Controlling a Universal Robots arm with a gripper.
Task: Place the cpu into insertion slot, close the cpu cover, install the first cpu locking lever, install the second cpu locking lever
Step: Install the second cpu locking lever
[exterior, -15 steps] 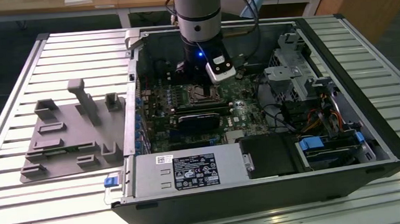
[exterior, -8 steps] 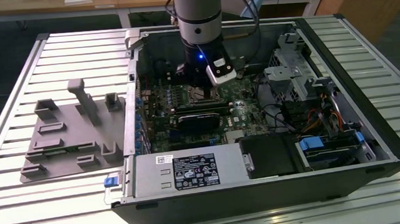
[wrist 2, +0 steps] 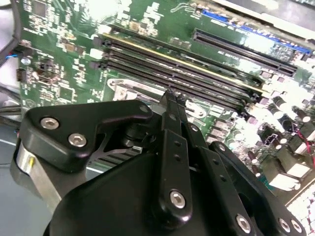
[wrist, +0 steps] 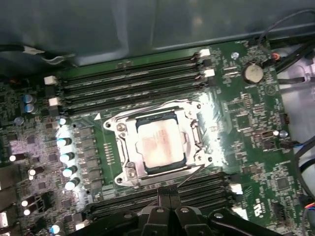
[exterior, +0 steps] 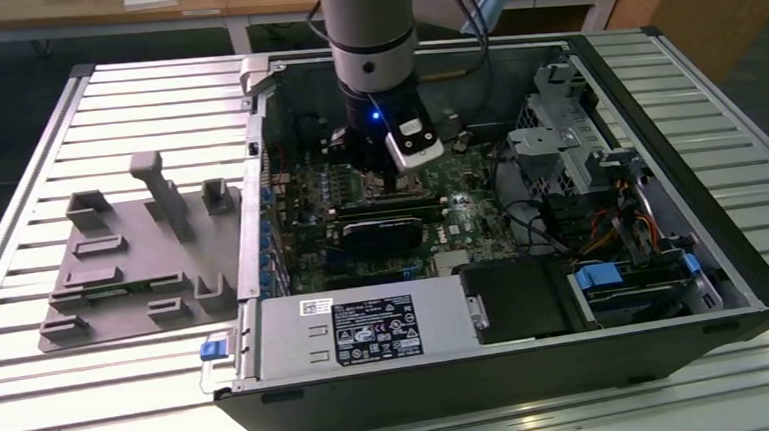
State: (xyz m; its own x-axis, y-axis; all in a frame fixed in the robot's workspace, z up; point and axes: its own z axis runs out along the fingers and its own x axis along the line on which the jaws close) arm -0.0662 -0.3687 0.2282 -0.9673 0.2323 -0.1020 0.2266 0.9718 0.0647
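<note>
Now cpu (wrist: 160,146) sits in slot (wrist: 129,169), cover (wrist: 192,129) down. We see pincer (wrist: 167,195) pinched narrow, empty. Levers thin, springy; push near tip.

In the exterior view, the arm (exterior: 371,36) is cut off by the upper edge, and its lower end hides the socket on the green board (exterior: 308,220). In the second wrist view, the fingers (wrist 2: 172,105) cover most of the socket frame (wrist 2: 130,84); whether they touch anything cannot be told. In the first wrist view, glare washes out the chip (wrist: 160,146), and the lower edge crops the gripper.
</note>
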